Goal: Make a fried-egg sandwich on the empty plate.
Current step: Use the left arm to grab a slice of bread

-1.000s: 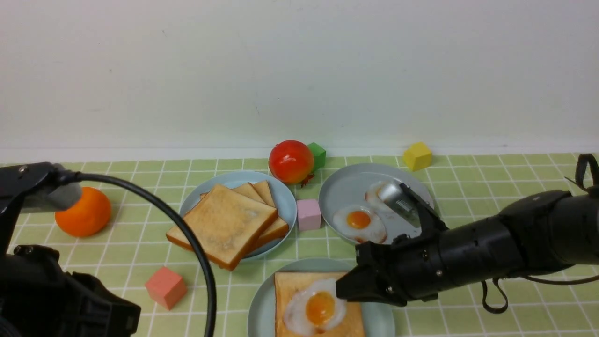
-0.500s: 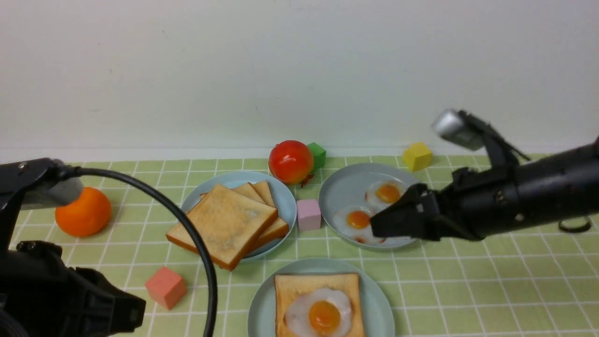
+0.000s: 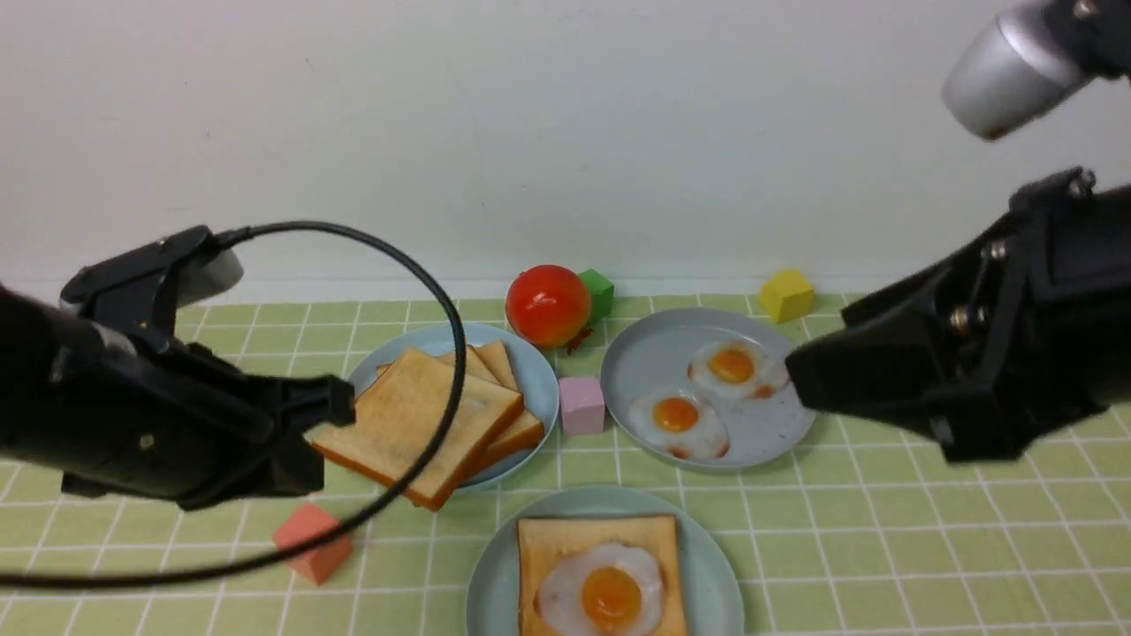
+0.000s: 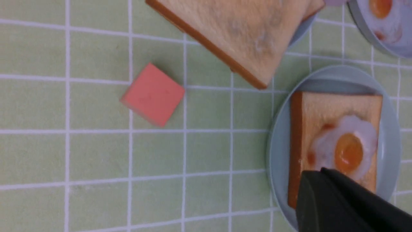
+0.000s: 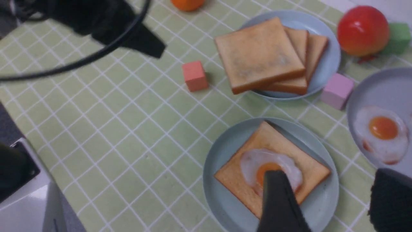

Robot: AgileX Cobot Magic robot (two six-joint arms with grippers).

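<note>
One toast-and-egg stack apart from right gripper

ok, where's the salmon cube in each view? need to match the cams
Front view: salmon cube lies low on the left, on the cloth, crossed by the left arm's cable.
Left wrist view: salmon cube in full view, beside the top toast slice's overhanging corner, not touching it.
Right wrist view: salmon cube just off the same corner.
Shared landmark: the top toast slice overhanging its plate.
</note>
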